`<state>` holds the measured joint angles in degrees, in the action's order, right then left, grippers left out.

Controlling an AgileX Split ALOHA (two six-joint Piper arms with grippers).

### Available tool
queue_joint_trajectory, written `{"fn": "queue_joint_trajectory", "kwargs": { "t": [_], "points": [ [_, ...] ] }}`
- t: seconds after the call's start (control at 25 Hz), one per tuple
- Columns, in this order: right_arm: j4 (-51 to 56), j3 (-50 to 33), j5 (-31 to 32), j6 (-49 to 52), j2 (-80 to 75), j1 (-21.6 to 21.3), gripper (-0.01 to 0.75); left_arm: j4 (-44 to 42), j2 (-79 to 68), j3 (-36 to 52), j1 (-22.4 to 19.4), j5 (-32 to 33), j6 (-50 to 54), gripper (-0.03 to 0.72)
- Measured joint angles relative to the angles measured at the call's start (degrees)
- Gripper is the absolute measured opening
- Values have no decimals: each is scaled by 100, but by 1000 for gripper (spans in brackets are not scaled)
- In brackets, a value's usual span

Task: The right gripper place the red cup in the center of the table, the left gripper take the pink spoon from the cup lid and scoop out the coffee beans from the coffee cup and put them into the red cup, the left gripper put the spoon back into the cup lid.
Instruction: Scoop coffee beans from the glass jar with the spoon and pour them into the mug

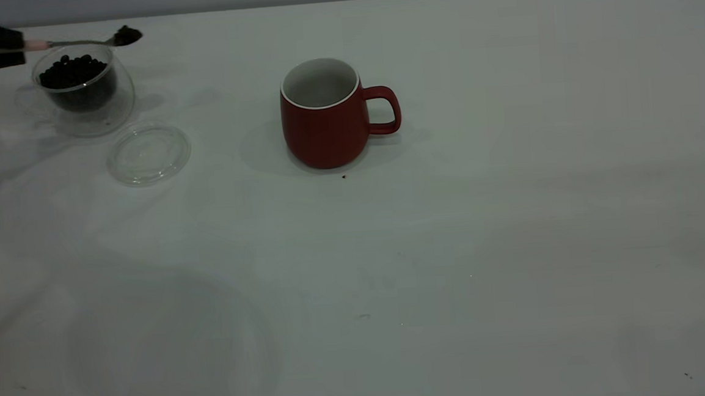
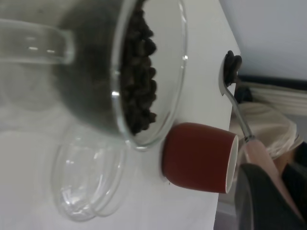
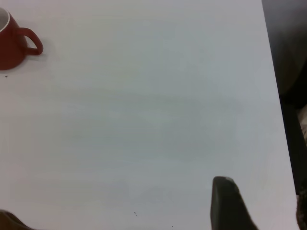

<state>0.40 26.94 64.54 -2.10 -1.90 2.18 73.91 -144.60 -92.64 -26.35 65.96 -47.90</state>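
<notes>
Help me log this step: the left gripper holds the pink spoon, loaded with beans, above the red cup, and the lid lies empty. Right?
Not quite. The exterior view shows the pink spoon, held by the left gripper, beside the coffee cup, well short of the red cup. The cup lid is empty.

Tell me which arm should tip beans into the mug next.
Left. The left gripper holds the spoon, loaded with beans, above the glass cup. The mug stands empty.

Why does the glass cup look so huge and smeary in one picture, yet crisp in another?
In the left wrist view the coffee cup sits right against the lens, so it blurs; in the exterior view it is farther off and sharp, with soft shadows beside it and the red cup.
</notes>
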Motion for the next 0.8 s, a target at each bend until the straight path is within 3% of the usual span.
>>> {"fn": "queue_joint_trajectory", "kwargs": {
  "t": [0.8],
  "points": [
    [0, 0, 0, 0, 0, 0, 374, 17, 0, 0, 1075, 0, 104, 121]
  ]
}}
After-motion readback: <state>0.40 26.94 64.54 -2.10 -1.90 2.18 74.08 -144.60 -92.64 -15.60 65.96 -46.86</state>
